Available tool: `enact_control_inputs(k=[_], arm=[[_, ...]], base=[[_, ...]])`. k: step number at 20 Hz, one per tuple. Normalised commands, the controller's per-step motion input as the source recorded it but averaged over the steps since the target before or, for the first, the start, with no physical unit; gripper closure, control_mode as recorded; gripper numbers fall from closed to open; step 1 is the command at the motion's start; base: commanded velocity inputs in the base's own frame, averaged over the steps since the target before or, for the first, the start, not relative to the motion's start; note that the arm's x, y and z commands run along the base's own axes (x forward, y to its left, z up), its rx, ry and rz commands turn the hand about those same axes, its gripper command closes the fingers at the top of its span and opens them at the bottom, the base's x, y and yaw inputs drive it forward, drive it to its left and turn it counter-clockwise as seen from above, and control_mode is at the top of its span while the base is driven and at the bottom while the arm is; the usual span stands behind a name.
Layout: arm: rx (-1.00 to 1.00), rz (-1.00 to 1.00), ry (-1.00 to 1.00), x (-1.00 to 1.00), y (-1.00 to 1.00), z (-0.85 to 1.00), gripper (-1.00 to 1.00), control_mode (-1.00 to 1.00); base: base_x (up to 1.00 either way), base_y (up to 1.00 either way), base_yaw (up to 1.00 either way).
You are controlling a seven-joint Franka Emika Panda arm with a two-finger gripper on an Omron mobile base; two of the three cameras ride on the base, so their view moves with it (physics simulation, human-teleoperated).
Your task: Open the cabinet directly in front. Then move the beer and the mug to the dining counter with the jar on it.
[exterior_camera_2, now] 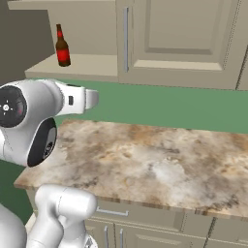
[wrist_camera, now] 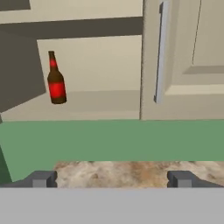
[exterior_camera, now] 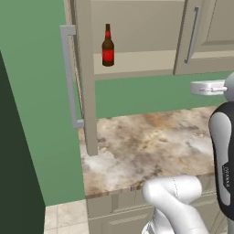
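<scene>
On the left, the beige wall cabinet's [exterior_camera: 137,27] left door [exterior_camera: 86,77] is swung out towards the robot, showing its edge, with the long grey bar handle [exterior_camera: 68,75] standing vertical on its outer face. Behind it the compartment is open, and the slim dark brown glass beer bottle [exterior_camera: 108,45] with the red label and red neck band stands upright on the beige shelf [exterior_camera: 137,61], near the left end and close to the front edge. Its long axis runs straight up and down, neck to the top, and nothing touches it. I cannot make out a green mug on the part of the shelf on show.

Further right, the cabinet's right door [exterior_camera_2: 179,38] is shut, its grey handle [exterior_camera_2: 126,38] vertical beside the opening. Below lies the mottled brown-beige marble worktop [exterior_camera_2: 160,160].

The two-finger gripper [wrist_camera: 111,178] hangs over the worktop, well apart from the beer, its dark fingertips [wrist_camera: 41,178] spread wide with nothing between them. In the hand view, the beer stands up and to the left of the gripper, and further in. The coming reach likely needs to rise and shift left, so the spread jaws come level either side of the upright body below the neck.
</scene>
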Motion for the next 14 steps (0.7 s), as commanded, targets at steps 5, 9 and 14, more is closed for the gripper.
enact_control_inputs(k=[5,9,14], arm=[[0.06,0.0,0.0,0.31,-0.16,0.0,-1.0,-1.0],[0.09,-0.01,0.0,0.33,-0.09,0.0,-1.0,-1.0],[0.07,-0.01,0.0,0.31,-0.08,0.02,-1.0,-1.0]], base=[[0.0,0.0,0.0],[0.0,0.0,0.0],[0.0,0.0,0.0]])
